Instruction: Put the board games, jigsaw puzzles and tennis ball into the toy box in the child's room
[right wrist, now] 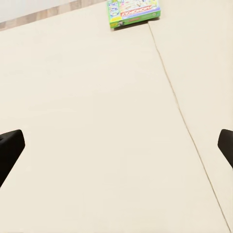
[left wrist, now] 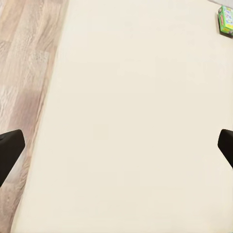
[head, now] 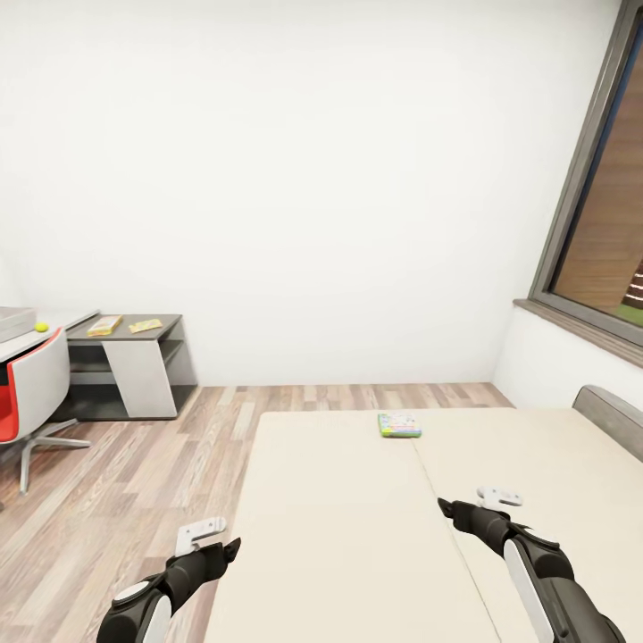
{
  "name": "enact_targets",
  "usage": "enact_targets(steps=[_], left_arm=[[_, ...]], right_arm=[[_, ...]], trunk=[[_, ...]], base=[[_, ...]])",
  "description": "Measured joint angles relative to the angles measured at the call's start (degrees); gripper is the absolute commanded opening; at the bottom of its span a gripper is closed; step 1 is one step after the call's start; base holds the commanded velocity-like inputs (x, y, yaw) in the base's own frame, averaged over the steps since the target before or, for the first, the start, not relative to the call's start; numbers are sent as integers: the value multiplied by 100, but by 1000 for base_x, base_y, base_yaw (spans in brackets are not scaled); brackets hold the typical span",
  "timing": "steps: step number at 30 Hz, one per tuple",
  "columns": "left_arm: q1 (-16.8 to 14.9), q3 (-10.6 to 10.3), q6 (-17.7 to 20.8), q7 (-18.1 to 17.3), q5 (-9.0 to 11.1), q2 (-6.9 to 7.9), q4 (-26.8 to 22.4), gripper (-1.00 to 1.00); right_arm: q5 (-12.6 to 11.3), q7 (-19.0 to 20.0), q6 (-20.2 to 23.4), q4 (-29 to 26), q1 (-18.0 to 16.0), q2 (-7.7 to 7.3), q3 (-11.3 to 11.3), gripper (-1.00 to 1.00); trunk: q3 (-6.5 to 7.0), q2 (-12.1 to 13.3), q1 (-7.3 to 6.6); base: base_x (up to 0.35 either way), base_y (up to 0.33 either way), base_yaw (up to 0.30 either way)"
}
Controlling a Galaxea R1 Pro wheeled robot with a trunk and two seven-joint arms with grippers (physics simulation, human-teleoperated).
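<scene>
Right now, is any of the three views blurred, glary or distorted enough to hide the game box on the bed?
Head view: flat even light, no glare, the board game small but distinct on the bed. Right wrist view: the box sharp, its cover print readable. Left wrist view: softer, the box cut by the frame edge.

Pale green board game (head: 399, 425) lies flat on bed (head: 357, 536), near far edge, just left of seam in cover; printed cover faces up, red title band visible in right wrist view (right wrist: 133, 10). Bed low, plain cream-beige, fills near half of scene. Table (head: 27, 344) at far left, pale top. Tennis ball (head: 41, 327), yellow-green, sits on table, just right of light-grey toy box (head: 13, 321), which is cut by left frame edge.
</scene>
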Motion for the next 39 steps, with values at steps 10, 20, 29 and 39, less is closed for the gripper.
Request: enact_targets(steps=[10,20,29,39], left_arm=[[0,0,0,-1,-2,-1,0,100],[0,0,0,4,-9,-2,0,100],[0,-1,-2,2,-8,-2,1,100],[0,-1,-2,6,-8,-1,2,100]], right_arm=[[-1,0,0,0,0,-1,0,100],[0,-1,0,0,0,0,0,100],[1,6,2,-2,0,0,-1,100],[1,6,3,-2,0,0,-1,100]], trunk=[[0,1,0],[0,0,0],[0,1,0],[0,1,0]], base=[[0,-138,0],[0,-22,0],[0,-215,0],[0,-290,0]])
